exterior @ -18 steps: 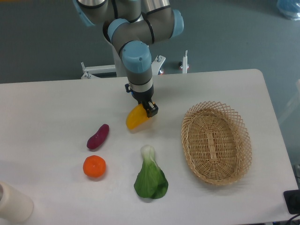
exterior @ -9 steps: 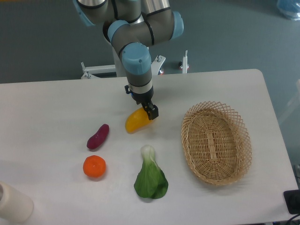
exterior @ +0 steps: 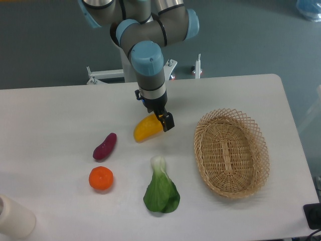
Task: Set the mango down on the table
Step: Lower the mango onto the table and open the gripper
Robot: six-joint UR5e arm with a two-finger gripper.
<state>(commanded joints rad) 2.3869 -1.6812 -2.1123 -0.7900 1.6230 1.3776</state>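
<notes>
Yellow mango [exterior: 146, 128] resting on the white counter [exterior: 60, 110], its upper right end just below the open end effector [exterior: 163, 122], fruit slanting down-left from the fingers

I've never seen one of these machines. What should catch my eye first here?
The grey-and-blue arm's end effector is open just above a yellow mango at mid-table. An empty wicker basket sits to its right; a purple sweet potato, orange and leafy green lie nearer the camera.
</notes>
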